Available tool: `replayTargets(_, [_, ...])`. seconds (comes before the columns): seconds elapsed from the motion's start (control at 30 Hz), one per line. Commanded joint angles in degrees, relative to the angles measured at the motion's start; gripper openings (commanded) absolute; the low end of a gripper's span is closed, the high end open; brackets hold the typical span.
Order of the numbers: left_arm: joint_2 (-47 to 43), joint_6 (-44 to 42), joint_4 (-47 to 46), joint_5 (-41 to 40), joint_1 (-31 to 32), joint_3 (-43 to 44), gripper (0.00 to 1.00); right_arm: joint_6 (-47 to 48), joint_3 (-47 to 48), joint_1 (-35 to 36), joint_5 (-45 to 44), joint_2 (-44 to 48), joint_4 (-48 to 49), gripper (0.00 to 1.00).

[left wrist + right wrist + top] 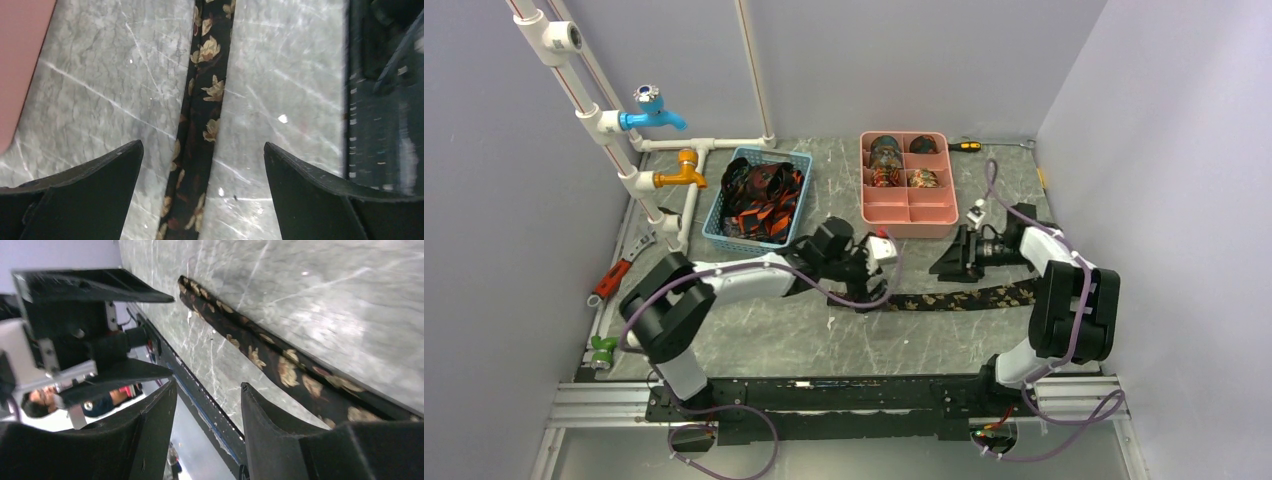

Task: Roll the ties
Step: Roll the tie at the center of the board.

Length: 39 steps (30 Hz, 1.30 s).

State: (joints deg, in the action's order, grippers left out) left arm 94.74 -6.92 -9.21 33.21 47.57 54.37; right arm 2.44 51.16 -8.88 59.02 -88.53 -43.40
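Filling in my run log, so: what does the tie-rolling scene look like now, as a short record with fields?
tie: laid flat, unrolled, black with gold flowers
left gripper: open, straddling the tie
right gripper: open, holding nothing
blue basket: holds loose ties
pink tray: four rolled ties in its far compartments

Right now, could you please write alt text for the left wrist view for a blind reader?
A dark necktie with cream flowers lies flat along a grey marbled table, running between the wide-open black fingers of the left gripper. A corner of a pink tray shows at upper left.
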Motion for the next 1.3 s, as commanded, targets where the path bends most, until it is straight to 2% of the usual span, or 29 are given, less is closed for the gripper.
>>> replayTargets(0.0, [6.6,-16.78,8.81,-10.48,3.98,6.22,0.98,3.91,3.58,-5.19,-0.42,0.54,-7.01,0.52])
replayTargets(0.17, [12.13,-18.29,11.08,-14.88,6.46,10.65,0.98,4.06,4.26,-5.92,-0.61,0.28,-7.18,0.52])
replayTargets(0.33, [16.31,-18.31,16.18,-17.96,8.41,13.92,0.91,2.84,3.24,-5.94,0.01,-0.27,-5.24,0.52])
replayTargets(0.6, [14.27,-14.29,21.33,-19.81,8.34,9.23,0.49,-2.3,0.55,-3.79,0.21,-1.72,2.61,0.52])
replayTargets(0.83, [12.39,-11.46,22.66,-20.4,6.97,5.18,0.43,-7.52,0.46,2.15,-0.57,-2.73,7.4,0.52])
replayTargets(0.9, [11.9,-10.61,22.27,-19.5,6.14,4.7,0.45,-8.66,0.08,3.75,-0.66,-2.07,8.11,0.52])
replayTargets(0.93, [11.38,-10.19,21.5,-19.38,5.68,4.3,0.5,-9.41,-0.26,4.57,-0.66,-1.68,8.53,0.52])
replayTargets(1.03, [6.93,-6.58,18.66,-13.91,1.91,2.57,0.76,-11.87,-1.85,7.58,-0.81,-0.14,10.58,0.47])
replayTargets(1.1, [1.18,-2.41,13.51,-5.37,-2.99,-1.22,0.92,-13.29,-2.91,9.88,-1.05,0.89,12.01,0.45])
replayTargets(1.13, [-2.0,0.08,9.43,-1.24,-5.66,-4.04,0.96,-14.18,-3.51,11.29,-1.12,1.33,13.13,0.44])
replayTargets(1.2, [-7.95,4.65,3.06,3.51,-9.58,-9.16,0.99,-17.16,-4.98,13.53,-0.53,2.09,16.46,0.39])
replayTargets(1.27, [-12.3,9.03,1.78,5.98,-11.83,-11.83,0.99,-21.33,-6.63,15.77,-0.02,2.58,21.37,0.36])
